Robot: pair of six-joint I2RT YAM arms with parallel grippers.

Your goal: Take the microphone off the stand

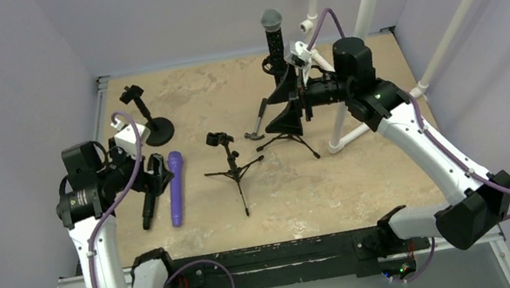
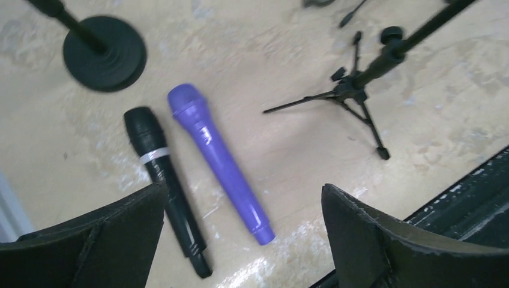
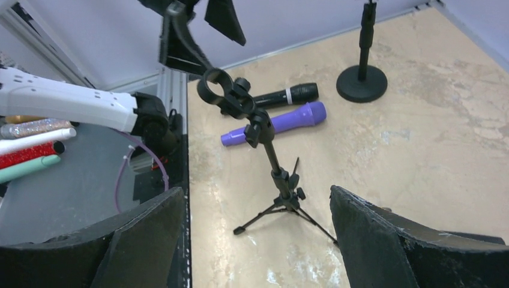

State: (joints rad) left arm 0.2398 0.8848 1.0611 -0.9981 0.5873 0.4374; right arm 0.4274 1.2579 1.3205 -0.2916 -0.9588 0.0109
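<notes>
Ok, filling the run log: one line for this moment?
left gripper open, empty | black mic, purple mic flat below it | right gripper open | grey mic in far stand

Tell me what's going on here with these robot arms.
Two arms are at a table with microphones and stands. The left pincer is open above a black microphone and a purple microphone lying side by side on the table. The right pincer, also open, is beside the rear tripod stand, where a grey-headed microphone sits upright. The middle tripod stand is empty.
</notes>
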